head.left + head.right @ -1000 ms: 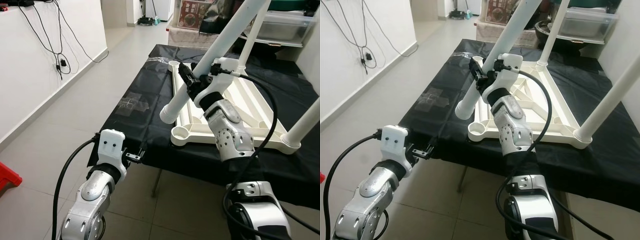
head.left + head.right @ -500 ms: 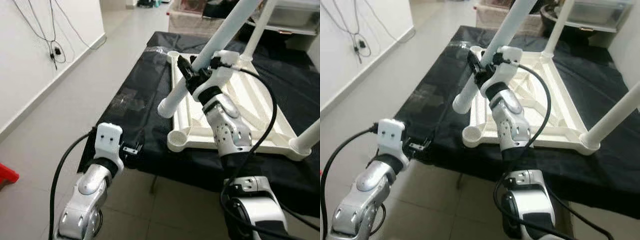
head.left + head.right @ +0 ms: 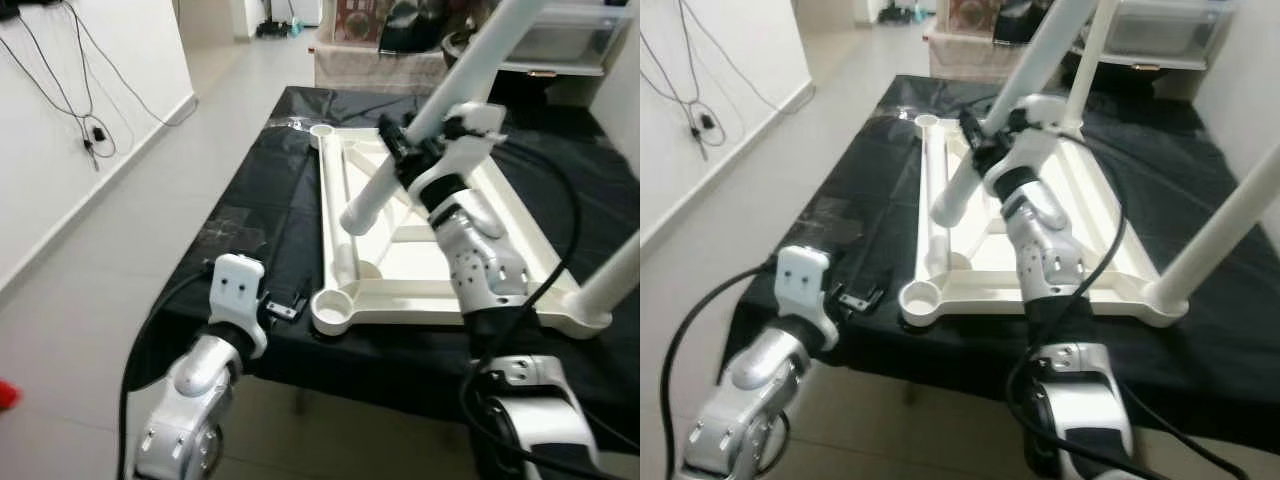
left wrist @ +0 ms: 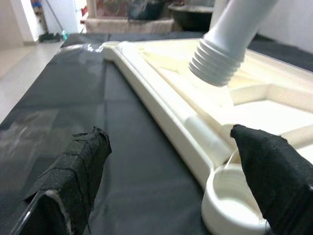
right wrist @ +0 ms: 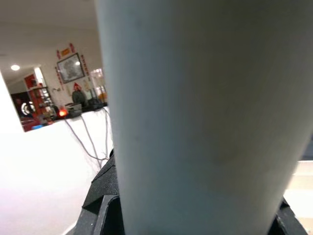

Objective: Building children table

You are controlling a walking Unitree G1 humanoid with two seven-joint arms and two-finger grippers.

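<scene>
While the right claw (image 3: pixel 400 152) grips the loose white leg (image 3: pixel 425 112) at a slant above the upturned white tabletop frame (image 3: pixel 420 262), the threaded end (image 4: pixel 217 61) of the leg hangs over the frame, apart from the empty corner socket (image 3: pixel 331 307) at the near edge. The frame lies on the black cloth (image 3: pixel 255 215) of the worktop, and one leg (image 3: pixel 612 280) already stands in the near right corner. The left claw (image 3: pixel 290 303) waits wide, just beside this socket. For a good result, I think the leg must first come upright, then go straight down into the socket before any turning, so the thread does not cross.
</scene>
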